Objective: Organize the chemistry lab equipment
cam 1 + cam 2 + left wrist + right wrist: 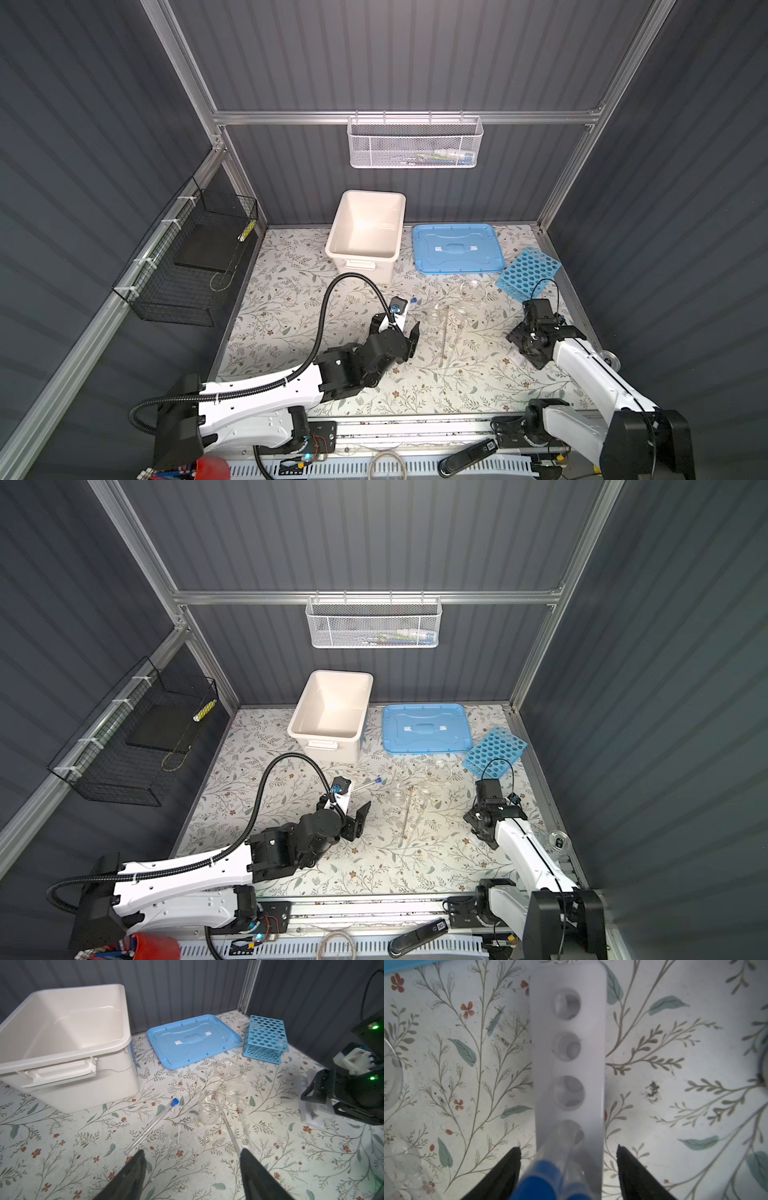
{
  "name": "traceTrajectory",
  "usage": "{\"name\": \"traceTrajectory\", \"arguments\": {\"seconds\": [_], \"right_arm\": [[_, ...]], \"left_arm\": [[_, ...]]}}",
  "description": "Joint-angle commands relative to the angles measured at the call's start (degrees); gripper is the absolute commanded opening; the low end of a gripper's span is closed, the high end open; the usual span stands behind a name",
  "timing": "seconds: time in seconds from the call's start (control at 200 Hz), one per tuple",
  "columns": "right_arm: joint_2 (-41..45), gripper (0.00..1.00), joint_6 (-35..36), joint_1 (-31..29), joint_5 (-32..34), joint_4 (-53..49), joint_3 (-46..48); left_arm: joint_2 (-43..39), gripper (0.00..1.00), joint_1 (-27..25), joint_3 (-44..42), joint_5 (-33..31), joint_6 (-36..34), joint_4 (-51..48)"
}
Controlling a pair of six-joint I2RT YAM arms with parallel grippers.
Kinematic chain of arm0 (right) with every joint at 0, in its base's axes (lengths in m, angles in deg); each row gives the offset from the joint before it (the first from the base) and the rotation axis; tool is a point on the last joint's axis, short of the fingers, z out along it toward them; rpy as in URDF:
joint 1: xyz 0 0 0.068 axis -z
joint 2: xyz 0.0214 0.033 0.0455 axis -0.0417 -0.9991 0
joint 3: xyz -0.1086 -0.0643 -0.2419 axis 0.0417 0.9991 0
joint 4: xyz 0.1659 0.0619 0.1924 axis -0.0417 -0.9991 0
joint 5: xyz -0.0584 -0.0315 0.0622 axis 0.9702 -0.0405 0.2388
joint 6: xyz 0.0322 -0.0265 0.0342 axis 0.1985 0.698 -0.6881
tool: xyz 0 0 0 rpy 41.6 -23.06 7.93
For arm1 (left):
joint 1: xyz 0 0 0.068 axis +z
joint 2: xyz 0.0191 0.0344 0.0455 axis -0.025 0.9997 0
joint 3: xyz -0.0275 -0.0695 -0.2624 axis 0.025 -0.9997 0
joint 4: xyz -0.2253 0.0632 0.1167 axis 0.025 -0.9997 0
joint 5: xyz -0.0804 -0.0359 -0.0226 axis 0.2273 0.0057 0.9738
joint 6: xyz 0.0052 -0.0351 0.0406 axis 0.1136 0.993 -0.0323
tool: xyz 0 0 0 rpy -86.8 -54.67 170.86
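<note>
My right gripper (pixel 568 1148) hangs open over a small white tube rack (pixel 566 1059). Two blue-capped test tubes (pixel 542 1178) stand at the rack's near end between the jaws, and neither finger touches them. In both top views this gripper (pixel 523 347) (pixel 478 825) is at the right. My left gripper (pixel 192 1151) (pixel 397 328) is open and empty above the table. Just ahead of it lie another blue-capped test tube (pixel 153 1124) (pixel 365 785), a clear beaker (pixel 209 1105) and a thin glass rod (pixel 228 1126). A sky-blue many-holed rack (pixel 528 272) stands at the back right.
A large white tub (pixel 336 249) stands open at the back, with its blue lid (pixel 457 249) flat beside it. More clear glassware (pixel 473 289) sits near the lid. A white mesh basket (pixel 415 143) hangs on the back wall. A black wire basket (pixel 187 262) hangs on the left wall.
</note>
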Motion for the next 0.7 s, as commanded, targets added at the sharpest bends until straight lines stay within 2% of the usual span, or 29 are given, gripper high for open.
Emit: {"name": "traceTrajectory", "arguments": {"seconds": [0.0, 0.22, 0.365, 0.695], "right_arm": [[1.82, 0.78, 0.20, 0.25, -0.38, -3.57, -1.57], [7.63, 0.88, -0.42, 0.29, -0.77, -9.02, -3.85], [11.88, 0.99, -1.40, 0.29, -1.76, -12.21, -4.61], [15.29, 0.99, -1.31, 0.12, -2.94, -18.86, -8.10]], "left_arm": [[-1.17, 0.72, 2.61, -0.66, 0.04, 1.76, -3.54], [-0.74, 0.73, 6.24, -1.05, 1.98, 1.79, -4.92], [1.62, 0.73, 7.70, -0.07, 2.67, 1.41, -5.24], [7.35, 0.73, 13.41, 2.12, 8.57, -0.08, -4.71]]}}
